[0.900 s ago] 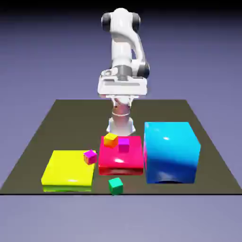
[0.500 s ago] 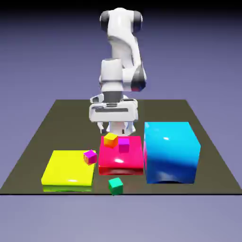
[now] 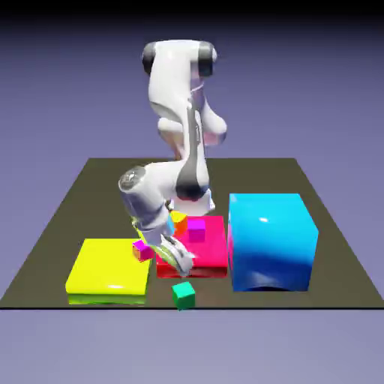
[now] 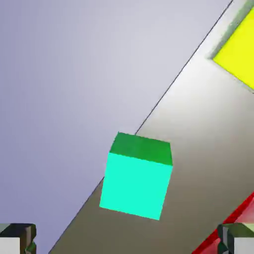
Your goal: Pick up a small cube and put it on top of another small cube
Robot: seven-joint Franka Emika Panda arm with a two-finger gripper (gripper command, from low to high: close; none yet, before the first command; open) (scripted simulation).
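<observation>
Pincer [image 3: 180, 264] spread wide, holding nothing, tilted low over the near part of the tabletop [image 3: 52, 225]. Fingertips [image 4: 17, 237] at the hand view's bottom corners, well apart. Green cube [image 3: 183, 295] [image 4: 137, 176] ahead of and between them, untouched, resting at the tabletop's near edge. Red slab [image 3: 210, 251] just behind the pincer, carrying an orange cube [image 3: 179, 220] and a magenta cube [image 3: 196, 229]. Yellow slab [image 3: 105, 266] at exterior view's left, pink cube [image 3: 142, 248] at its far right corner. Blue block [image 3: 270, 240] at exterior view's right.
</observation>
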